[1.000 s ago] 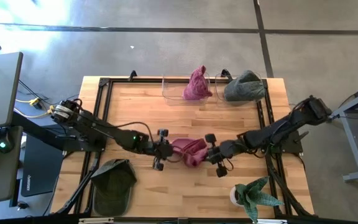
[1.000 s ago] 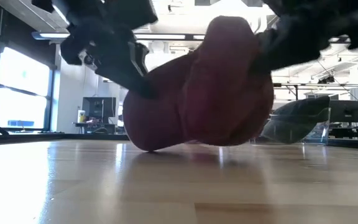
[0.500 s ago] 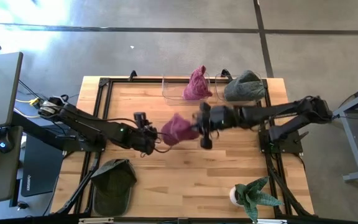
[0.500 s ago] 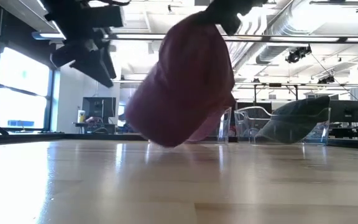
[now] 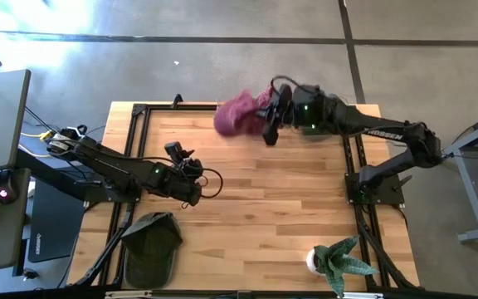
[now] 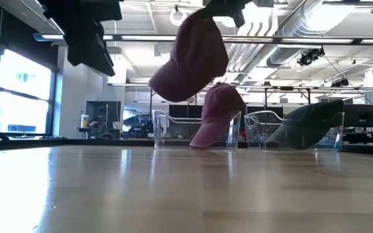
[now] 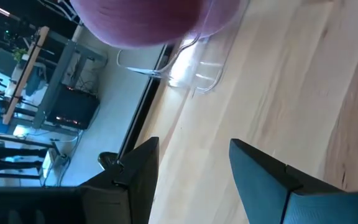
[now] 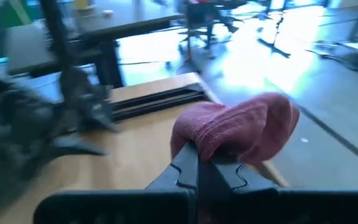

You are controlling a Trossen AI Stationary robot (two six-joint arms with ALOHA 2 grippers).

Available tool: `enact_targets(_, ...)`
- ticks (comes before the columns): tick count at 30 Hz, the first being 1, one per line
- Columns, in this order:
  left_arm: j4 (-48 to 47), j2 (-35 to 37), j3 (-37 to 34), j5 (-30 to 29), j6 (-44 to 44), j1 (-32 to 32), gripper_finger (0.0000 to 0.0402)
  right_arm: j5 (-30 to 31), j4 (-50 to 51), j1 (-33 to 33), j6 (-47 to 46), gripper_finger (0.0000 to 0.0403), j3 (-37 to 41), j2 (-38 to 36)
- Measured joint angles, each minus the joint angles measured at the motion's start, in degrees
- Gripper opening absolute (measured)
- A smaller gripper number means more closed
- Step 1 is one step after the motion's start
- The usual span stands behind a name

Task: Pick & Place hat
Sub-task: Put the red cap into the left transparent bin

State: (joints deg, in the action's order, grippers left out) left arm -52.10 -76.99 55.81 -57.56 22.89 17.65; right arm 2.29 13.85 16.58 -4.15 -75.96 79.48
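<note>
A maroon hat (image 5: pixel 236 113) hangs in the air over the table's far edge, above the left clear bin (image 6: pixel 164 129); my right gripper (image 5: pixel 262 116) is shut on it. A second maroon hat (image 6: pixel 219 116) leans upright in that bin. A grey-green hat (image 6: pixel 306 126) lies in the bin to its right. A dark green cap (image 5: pixel 152 245) lies flat at the table's near left corner. My left gripper (image 5: pixel 181 156) stands open left of the table's middle, raised above the wood, with nothing between its fingers (image 7: pixel 260 177). My right gripper pinches a bunched fold of the maroon hat's cloth (image 8: pixel 199 144) between its two shut fingers. The fingers come nearly level from the table's right side. The hat is lifted clear and bulges out beyond and below the fingertips (image 6: pixel 190 61).
Two clear bins (image 7: pixel 197 62) stand side by side along the far edge. A potted plant (image 5: pixel 334 262) sits at the near right corner. Black frame rails (image 5: pixel 139 149) run along the table's sides. Bare wood (image 5: pixel 272 208) spans the middle.
My right gripper has risen and swung from the table's middle to the far edge, carrying the maroon hat up off the wood. My left gripper has come away from the hat, drawn back toward the left edge, risen a little and tipped up.
</note>
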Motion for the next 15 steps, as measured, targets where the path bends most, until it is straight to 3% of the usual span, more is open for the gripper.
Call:
enact_targets(4,1.2,0.0,0.0,0.0,0.1,0.0,0.0188,1.8,-0.8,4.6,-1.2,0.0005,0.0,1.0)
enact_targets(9,2.8,0.0,0.0,-0.1,0.1,0.0,0.0188,-3.6,-4.2,9.1,-4.8,0.0003,0.0,4.6)
enact_targets(15,6.8,-0.9,0.0,-0.3,-1.5,0.0,0.0188,-4.4,-7.5,11.9,-6.3,0.0006,0.0,9.8)
